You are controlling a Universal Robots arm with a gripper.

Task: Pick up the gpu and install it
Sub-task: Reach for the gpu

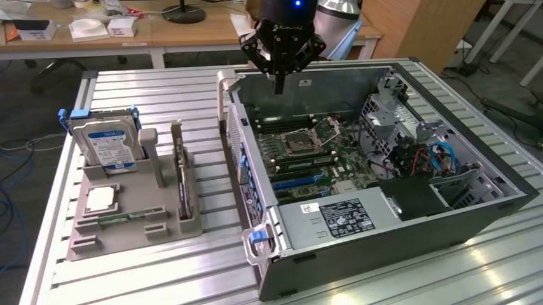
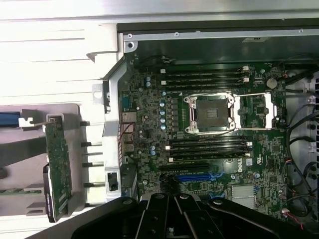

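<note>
Exterior view: pincer [image 1: 278, 89] closed, empty, above computer case [image 1: 382, 248]; gpu [image 1: 180, 168] upright in grey holder [image 1: 127, 240].

**Inspector:** Where is the computer case [image 1: 382, 244]?

**Assistant:** It lies open on the table [image 1: 152, 95], toward the exterior view's right. The motherboard [image 1: 327, 159] is on its floor, with the socket [image 1: 306, 136] near the board's middle. The power supply [image 1: 339, 216] is at the near end.

**Inspector:** And toward the exterior view's left?

**Assistant:** A rack [image 1: 127, 236] sits on the table, just beside the case. The hard drive [image 1: 106, 143] stands upright at its far end. The chip [image 1: 102, 198] lies flat in front of the drive. The graphics card [image 1: 182, 171] stands on edge in the slot nearest the case.

**Inspector:** Where is the gripper [image 1: 278, 89]?

**Assistant:** It is above the far end of the case, well apart from the graphics card.
</note>
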